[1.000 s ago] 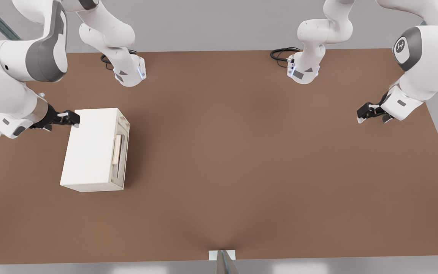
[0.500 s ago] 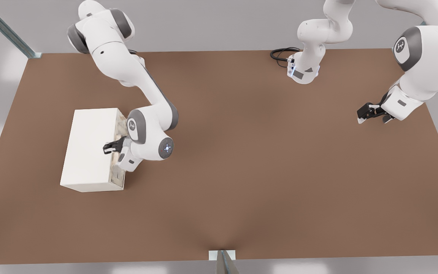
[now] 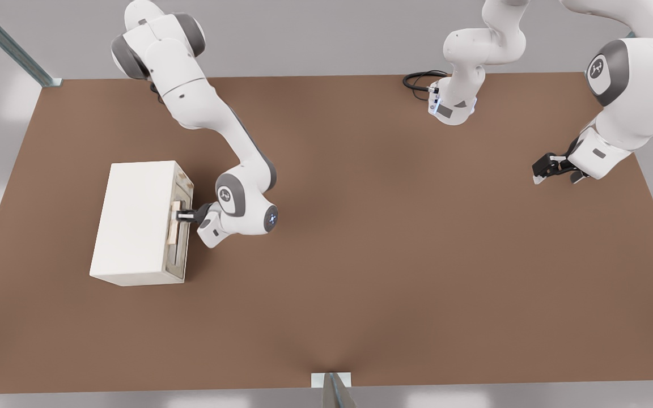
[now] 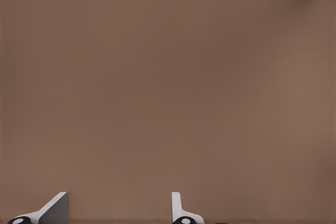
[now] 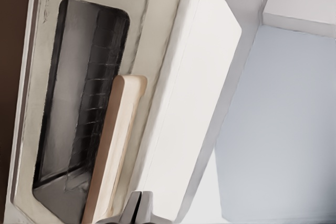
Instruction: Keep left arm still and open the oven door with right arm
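On the front view's left side of the brown bench [image 3: 360, 255] stands 1 cream-white oven [image 3: 134, 221], its oven door [image 3: 182, 226] facing the front view's right and looking closed. The right arm [image 3: 213, 119] reaches down to it, and its hand [image 3: 182, 215] sits at the pale handle [image 3: 174, 222], near that bar's upper end. Whether it grips the bar I cannot tell from here. My judgement: this is the grasping step, and the next move calls for a firm hold, then a pull away from the box.

From the left wrist view, only bare bench [image 4: 168, 87] shows.

From the right wrist view, 1 door [image 5: 42, 108] with 1 dark window [image 5: 79, 93] and 1 tan handle [image 5: 113, 145] fills the picture. The hand [image 5: 139, 208] shows 2 fingertips pressed together, just beside the bar with nothing visibly between them.
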